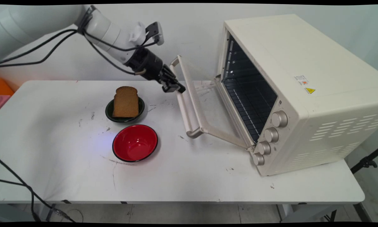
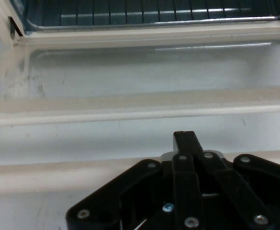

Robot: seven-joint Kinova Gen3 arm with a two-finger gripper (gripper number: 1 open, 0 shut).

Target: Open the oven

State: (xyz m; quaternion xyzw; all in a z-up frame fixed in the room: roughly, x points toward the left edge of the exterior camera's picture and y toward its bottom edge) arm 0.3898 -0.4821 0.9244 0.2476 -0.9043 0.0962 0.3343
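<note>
Gripper [image 2: 185, 139] linkage fills the hand view's bottom edge; fingers look drawn together into one narrow black tip, nothing between them. Main view agrees: jaws closed, tip at the toaster oven door's [image 1: 204, 104] outer rail, about at the handle bar [image 1: 184, 108]. Touching or just off it, can't tell.

Door hangs partly down, hinged at the bottom, glass pane tilted toward the table's left side. Handle bar's long axis runs from the far side of the table toward the near side, on two brackets. Hand view shows the door [image 2: 130, 103] as pale horizontal bands, with the oven cavity's wire rack [image 2: 144, 14] cut off at the top edge.

Toaster oven [image 1: 302, 91] is cream, sits on the table's right half, opening facing left, four knobs [image 1: 270, 135] stacked on the near corner. Far interior dark, hard to make out.

Left of the gripper: slice of brown bread [image 1: 126, 101] leaning in a dark green bowl [image 1: 109, 113]. Just nearer the camera, a red bowl [image 1: 135, 142], upright, black rim. White table [image 1: 66, 164] has scuffs. Black cables [image 1: 28, 60] hang from the arm.
</note>
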